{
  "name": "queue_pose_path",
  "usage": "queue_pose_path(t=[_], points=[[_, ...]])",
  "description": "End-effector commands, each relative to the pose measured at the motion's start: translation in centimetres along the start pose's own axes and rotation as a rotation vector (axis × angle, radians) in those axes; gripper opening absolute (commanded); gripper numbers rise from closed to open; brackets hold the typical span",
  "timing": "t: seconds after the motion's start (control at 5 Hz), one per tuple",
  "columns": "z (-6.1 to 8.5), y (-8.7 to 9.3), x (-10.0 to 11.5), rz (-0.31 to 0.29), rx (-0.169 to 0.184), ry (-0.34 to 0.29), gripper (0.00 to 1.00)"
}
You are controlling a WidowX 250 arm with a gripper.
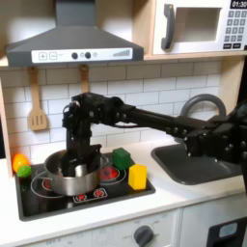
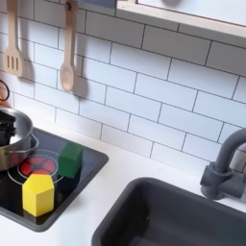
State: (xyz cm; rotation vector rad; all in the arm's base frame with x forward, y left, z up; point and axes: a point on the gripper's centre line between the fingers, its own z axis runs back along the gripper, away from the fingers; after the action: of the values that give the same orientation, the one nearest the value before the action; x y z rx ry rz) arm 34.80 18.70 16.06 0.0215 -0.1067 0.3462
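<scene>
I could read little writing: the microwave (image 1: 198, 27) at the top of the first exterior view carried a display with digits beginning "01:3", the rest cut off by the frame edge; its keypad was too small to read. The range hood (image 1: 72, 43) showed knobs and a small panel, nothing legible.

In the first exterior view my gripper (image 1: 79, 154) hung down into the silver pot (image 1: 74, 177) on the toy stove (image 1: 96, 198), its fingers dipping past the rim. I could not tell whether they were spread or closed, nor whether they gripped anything. The pot sat on the stove's left burner as the first exterior view shows it. Just to its right stood a green block (image 1: 122, 157) and, nearer the front, a yellow block (image 1: 138, 176); both crowded the pot's right side. At the stove's left edge lay an orange toy and a green toy (image 1: 20, 164).

A wooden spatula (image 1: 37, 101) hung on the tiled wall behind, and the sink (image 1: 198, 164) with its grey faucet (image 1: 198, 104) lay to the right.

The second exterior view gave me the blocks close up, the yellow block (image 2: 38, 193) in front of the green block (image 2: 70, 158), the pot (image 2: 17, 135) at the second exterior view's left edge, and a wooden spoon (image 2: 67, 58) on the wall.
</scene>
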Motion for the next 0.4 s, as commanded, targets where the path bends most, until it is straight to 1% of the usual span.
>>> queue_pose_path(t=[0.0,0.2], points=[[0.24,0.07,-0.99,-0.019,-0.001,-0.005,1.00],[0.22,0.55,-1.14,-0.013,-0.001,-0.003,1.00]])
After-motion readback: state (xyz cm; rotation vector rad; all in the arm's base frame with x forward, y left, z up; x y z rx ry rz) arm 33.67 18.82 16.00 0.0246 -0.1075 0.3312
